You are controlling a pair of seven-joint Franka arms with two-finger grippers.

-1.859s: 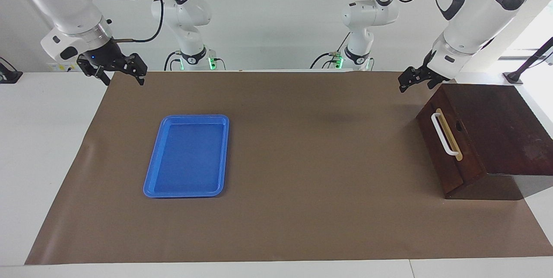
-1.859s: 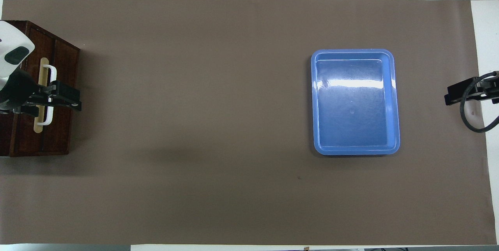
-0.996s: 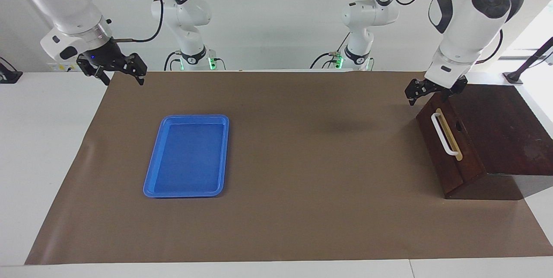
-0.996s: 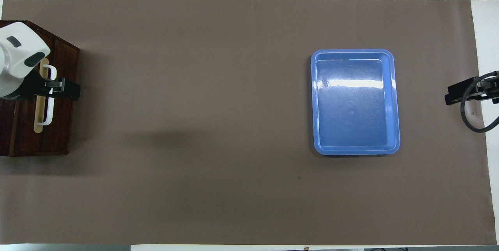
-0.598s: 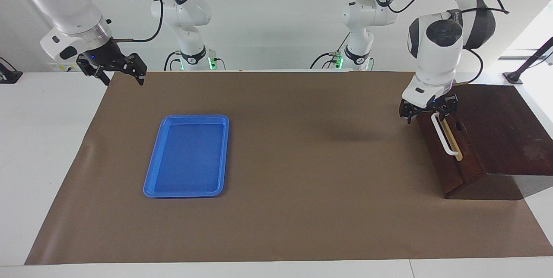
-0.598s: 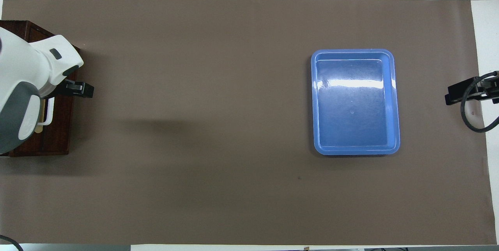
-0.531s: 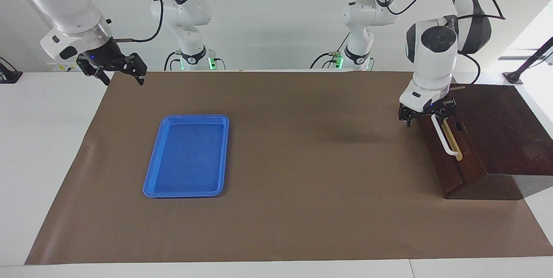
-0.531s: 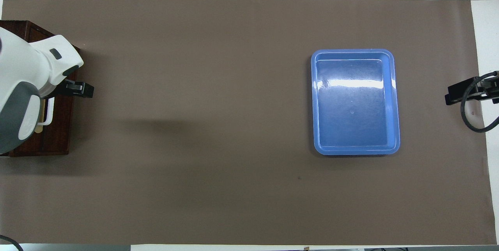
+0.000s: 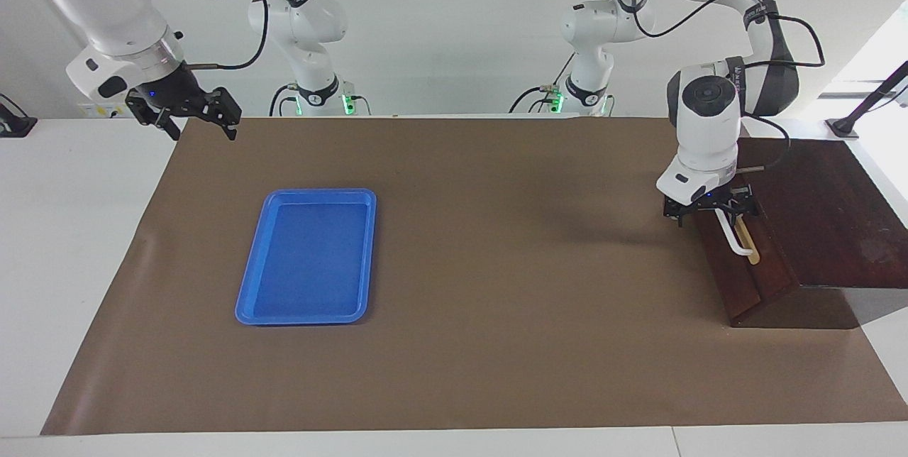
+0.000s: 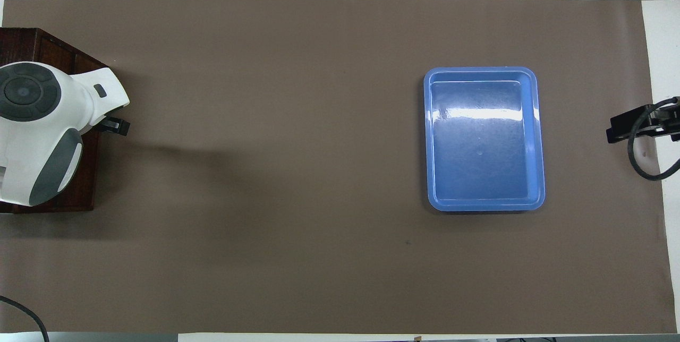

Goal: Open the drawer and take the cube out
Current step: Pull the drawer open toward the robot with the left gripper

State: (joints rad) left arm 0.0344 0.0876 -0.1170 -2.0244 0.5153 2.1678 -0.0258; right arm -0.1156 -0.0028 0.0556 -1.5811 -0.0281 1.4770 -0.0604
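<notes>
Right now we are bringing our left hand [image 9: 710, 211] down onto the white bar handle [image 9: 733, 237] of the wide, shallow, dark-fronted wooden drawer [image 9: 741, 258]. That drawer belongs to the dark brown wooden box [image 9: 816, 216], which is sitting at the edge of the tabletop at the left arm's end. We are seeing the drawer shut, its front flush with the box. The small yellow cube is not showing anywhere; we are judging that it is lying inside.

The hand is hanging at the upper end of the handle, the end nearer the robots. Its fingers are spread, but we cannot tell whether they are already touching the bar, since in the overhead view the wrist is covering the handle.

To do this step well, we are aiming to set one finger on each side of the bar, closer to its middle than to its end. A grip at the end would probably twist the drawer and jam it. We are planning a pull straight out from the drawer front, toward the middle of the brown paper mat [image 9: 496, 265]. The box may slide, so a slow pull looks wise.

Our right hand [image 9: 191, 116] is waiting in the air, fingers spread and empty, over the mat's edge at the right arm's end. The flat blue plastic tray [image 9: 306, 315] is lying toward that end, empty.
</notes>
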